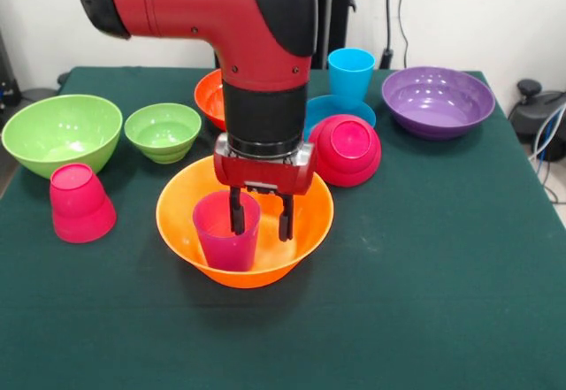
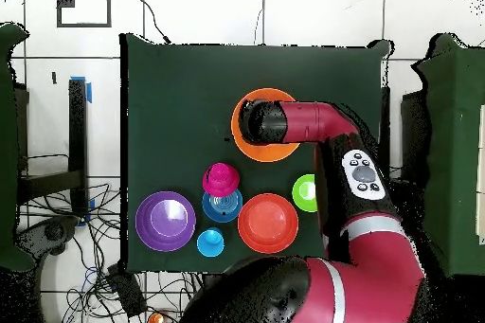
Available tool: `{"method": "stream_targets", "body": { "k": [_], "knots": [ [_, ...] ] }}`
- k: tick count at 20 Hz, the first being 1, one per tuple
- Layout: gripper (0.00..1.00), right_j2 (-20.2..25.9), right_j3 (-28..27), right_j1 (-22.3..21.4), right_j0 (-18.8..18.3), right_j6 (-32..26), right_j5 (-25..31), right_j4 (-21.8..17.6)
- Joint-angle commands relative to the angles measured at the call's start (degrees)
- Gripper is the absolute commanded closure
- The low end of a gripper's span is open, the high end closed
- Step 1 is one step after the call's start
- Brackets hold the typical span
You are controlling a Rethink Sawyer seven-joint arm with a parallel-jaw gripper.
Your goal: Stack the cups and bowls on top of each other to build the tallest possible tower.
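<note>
Landmark: you can place everything from the large orange bowl (image 1: 245, 231), which sits upright on the green table (image 1: 424, 275) with its mouth up.
Purple-magenta cup (image 1: 226, 229): it stands inside the orange bowl, mouth up, long axis vertical, toward the bowl's left half in the front view.
Pincer (image 1: 261, 224): you see it pointing straight down over the orange bowl, fully spread, with one finger (image 1: 237, 213) dipped inside the cup and the other outside the cup's wall; whether they press the wall, you cannot tell.
Red-pink cup (image 1: 80, 202): upside down, base up, well left of the orange bowl in the front view.
Small pink-red bowl (image 1: 346, 149): upside down and tilted just behind the orange bowl's right rim, resting on a small blue bowl (image 1: 324, 109).
Sky blue cup (image 1: 351, 74): upright, farther behind the orange bowl.
Purple bowl (image 1: 438, 100): upright, behind and right.
Green bowls: large (image 1: 62, 133) and small (image 1: 163, 131), both upright, behind and left.
Red-orange bowl (image 1: 210, 98): directly behind, mostly hidden by the arm (image 1: 256, 45).
</note>
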Motion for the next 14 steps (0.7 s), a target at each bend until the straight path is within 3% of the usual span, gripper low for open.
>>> {"method": "stream_targets", "body": {
  "k": [1, 11, 12, 14],
  "knots": [
    [0.0, -1.42, -2.57, 4.23, 2.18, 1.31, 1.61, -1.67],
    [0.0, -5.37, -5.8, 5.96, 4.7, 1.8, 5.76, -1.4],
    [1.0, -6.04, -6.37, 6.16, 5.25, 1.73, 5.9, -0.86],
    [1.0, -5.8, -5.92, 5.95, 4.96, 2.47, 4.54, -0.26]
  ]
}}
